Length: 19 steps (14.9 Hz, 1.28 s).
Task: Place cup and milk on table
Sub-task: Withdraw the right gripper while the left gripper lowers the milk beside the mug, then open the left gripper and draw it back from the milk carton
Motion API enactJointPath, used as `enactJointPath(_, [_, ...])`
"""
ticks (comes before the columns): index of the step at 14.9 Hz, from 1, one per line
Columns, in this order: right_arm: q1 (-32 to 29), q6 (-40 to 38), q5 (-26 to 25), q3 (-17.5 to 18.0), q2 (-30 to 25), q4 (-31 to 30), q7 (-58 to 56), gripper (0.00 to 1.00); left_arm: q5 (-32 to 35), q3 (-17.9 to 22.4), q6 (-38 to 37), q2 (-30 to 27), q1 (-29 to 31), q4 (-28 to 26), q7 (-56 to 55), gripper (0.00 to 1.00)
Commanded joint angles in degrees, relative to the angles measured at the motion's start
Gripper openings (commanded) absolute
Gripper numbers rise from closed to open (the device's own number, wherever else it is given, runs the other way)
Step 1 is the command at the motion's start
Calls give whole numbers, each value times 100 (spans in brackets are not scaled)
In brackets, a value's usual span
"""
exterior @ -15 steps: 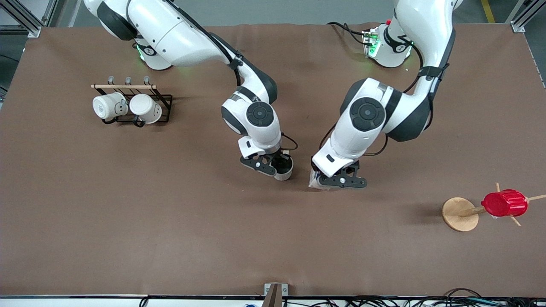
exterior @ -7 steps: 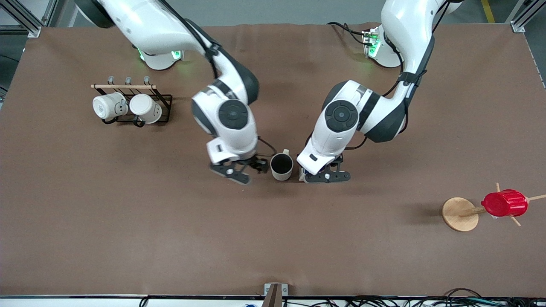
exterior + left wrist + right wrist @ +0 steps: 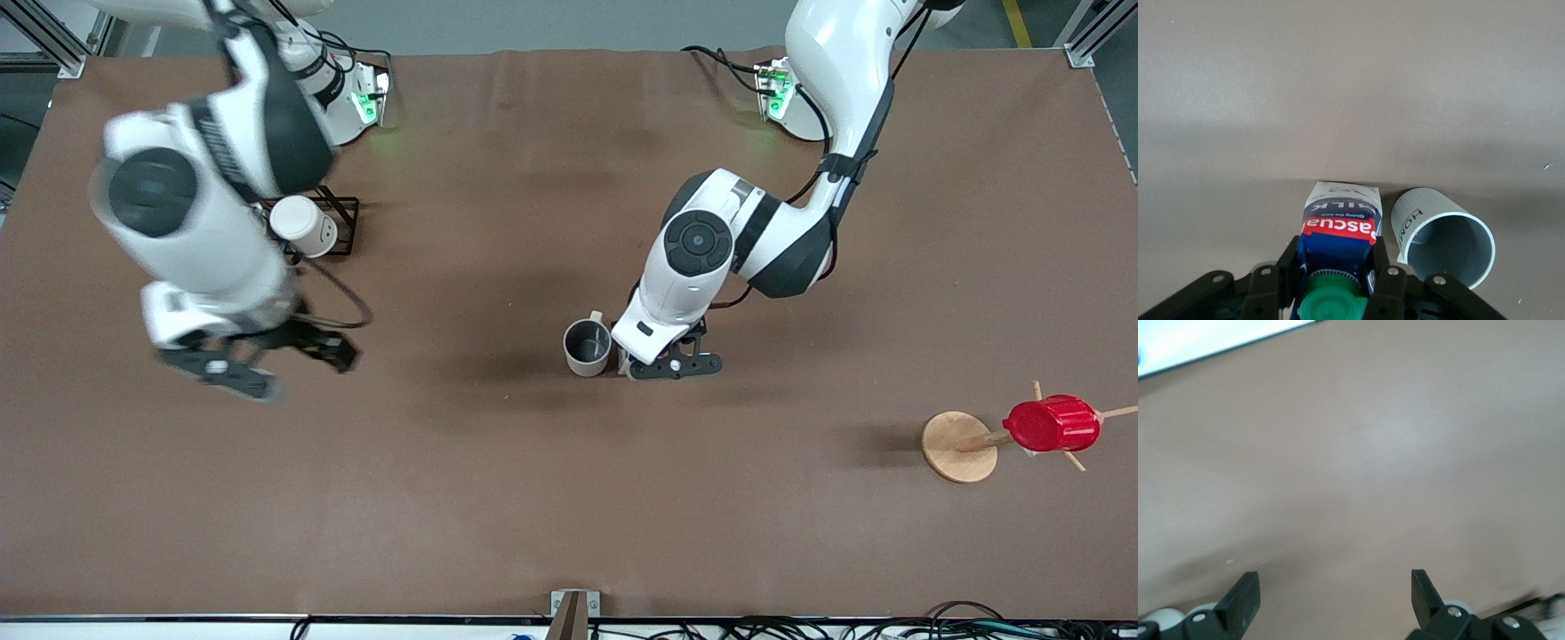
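The cup (image 3: pixel 587 347) stands upright on the brown table (image 3: pixel 533 507), free of both grippers. It also shows in the left wrist view (image 3: pixel 1445 243), with dark lettering on its side. My left gripper (image 3: pixel 671 364) is right beside the cup, toward the left arm's end, shut on the milk (image 3: pixel 1341 230). In the left wrist view my left gripper (image 3: pixel 1336 267) has both fingers pressed on the carton's blue sides, below the green cap. The carton's base looks to be on the table; the front view hides the carton. My right gripper (image 3: pixel 271 360) is open and empty over bare table near the mug rack, fingers wide apart in the right wrist view (image 3: pixel 1331 600).
A black wire rack (image 3: pixel 342 218) with a white mug (image 3: pixel 302 227) stands at the right arm's end, partly hidden by the right arm. A red ribbed cup (image 3: pixel 1051 423) hangs on a wooden peg stand (image 3: pixel 958 446) at the left arm's end.
My right gripper let go of the cup and swung away toward the right arm's end. My left gripper moved the milk up close beside the cup.
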Motion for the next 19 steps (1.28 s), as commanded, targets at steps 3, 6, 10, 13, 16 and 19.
enactJointPath(3, [-768, -356, 102, -208, -888, -427, -1585, 100, 67, 11, -110, -53, -6, 139, 37, 100])
enactJointPath(6, [-742, -532, 664, -1112, -1249, -445, -2999, 100, 6, 11, -119, -281, 47, 113, 125, 100])
enactJointPath(10, [-672, -1112, 814, -1537, -1549, -384, -3672, 100, -4, 11, -442, -755, 275, 69, 186, 100])
enactJointPath(13, [-663, -1148, 850, -1510, -1610, -401, -3637, 100, -4, 11, -541, -1220, 582, -220, 484, 100])
enactJointPath(16, [-654, -1175, 850, -1501, -1610, -418, -3620, 100, -12, 11, -549, -1747, 951, -685, 941, 100])
enactJointPath(19, [-663, -1175, 1183, -1528, -1619, -436, -3655, 100, -12, 11, -558, -2231, 1338, -1116, 1398, 100])
